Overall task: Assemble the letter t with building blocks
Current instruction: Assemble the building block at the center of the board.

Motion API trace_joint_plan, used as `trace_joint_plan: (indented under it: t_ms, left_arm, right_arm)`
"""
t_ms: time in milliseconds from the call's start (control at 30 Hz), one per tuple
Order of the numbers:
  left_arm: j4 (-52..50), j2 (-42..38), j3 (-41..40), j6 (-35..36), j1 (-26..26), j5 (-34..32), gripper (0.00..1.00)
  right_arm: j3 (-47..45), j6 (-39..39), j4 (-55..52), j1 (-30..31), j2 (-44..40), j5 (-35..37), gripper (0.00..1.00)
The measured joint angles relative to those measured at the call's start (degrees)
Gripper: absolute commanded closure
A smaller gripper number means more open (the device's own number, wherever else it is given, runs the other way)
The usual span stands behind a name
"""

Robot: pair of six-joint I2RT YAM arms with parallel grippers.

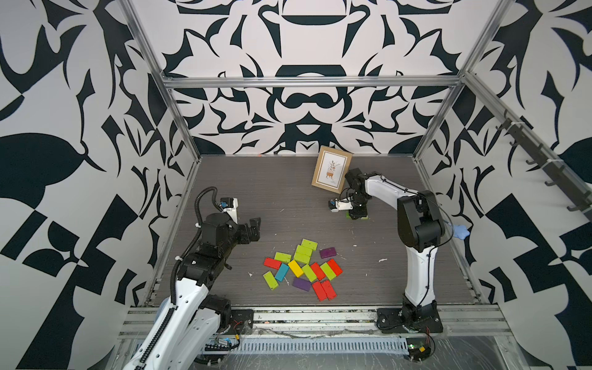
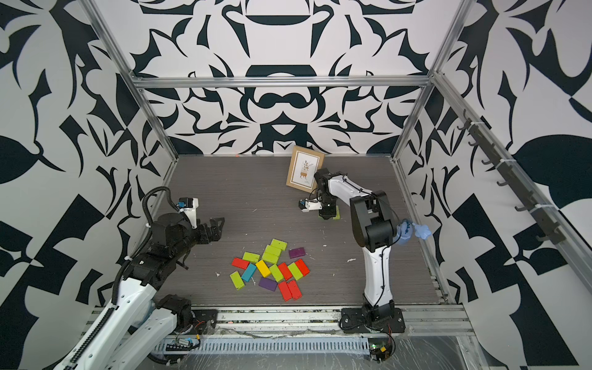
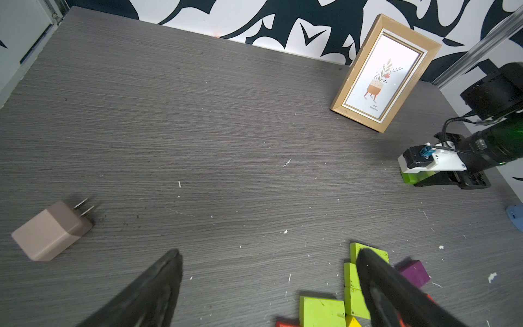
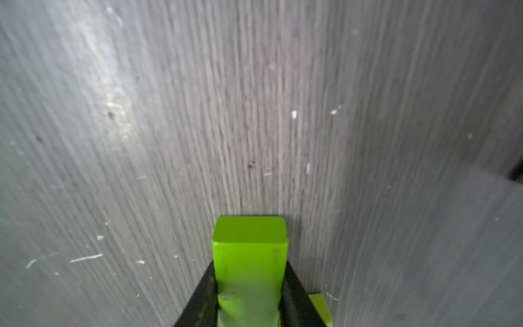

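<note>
The counter carried a wooden picture frame just beyond my right fingers. My left fingers stood wide apart and empty, the loose pile of building blocks just beside them. The right fingers were clamped on a lime green block down at the counter. A second green piece seemed to lie beside them, though mostly hidden.

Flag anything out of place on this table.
A beige plastic wall charger lies on its side on the grey wood-grain table, and a wooden picture frame stands toward the back; neither fits the letter-building job.
</note>
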Motion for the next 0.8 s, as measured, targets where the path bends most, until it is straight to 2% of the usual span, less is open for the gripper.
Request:
trace_joint_plan:
  t_ms: [400,600,800]
  left_arm:
    - [0.0,0.0,0.0,0.0,0.0,0.0,0.00]
    - [0.0,0.0,0.0,0.0,0.0,0.0,0.00]
    - [-0.2,-0.3,0.0,0.0,0.0,-0.2,0.00]
  right_arm:
    - [0.0,1.3,0.0,0.0,-2.1,-1.9,0.56]
    - [-0.1,1.5,0.0,1.2,-8.2,-3.1,0.56]
    - [-3.8,1.6,1.0,5.4,-16.3,-4.1,0.56]
